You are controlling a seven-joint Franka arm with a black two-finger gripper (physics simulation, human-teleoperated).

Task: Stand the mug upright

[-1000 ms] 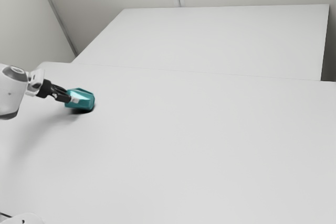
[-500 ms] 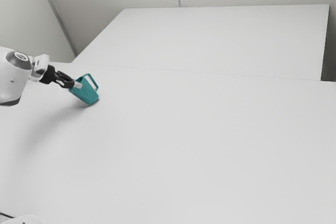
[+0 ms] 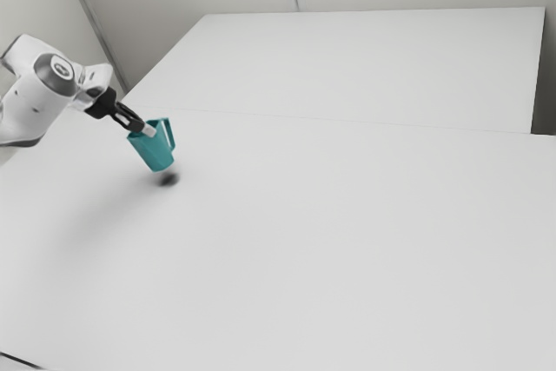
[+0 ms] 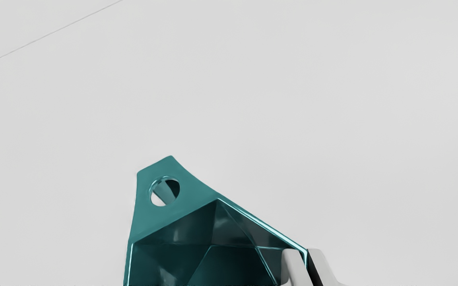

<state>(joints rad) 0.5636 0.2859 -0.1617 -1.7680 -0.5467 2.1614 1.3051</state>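
No readable text, label, brand, number or sign on anything in sight.

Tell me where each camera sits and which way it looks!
Exterior view: beside the arm, looking down across the table, showing arm, claw and mug.
Wrist view: on the arm's end, looking past the fingers into the mug and down at the table.
Both share: table, mug and fingers pinching its side.
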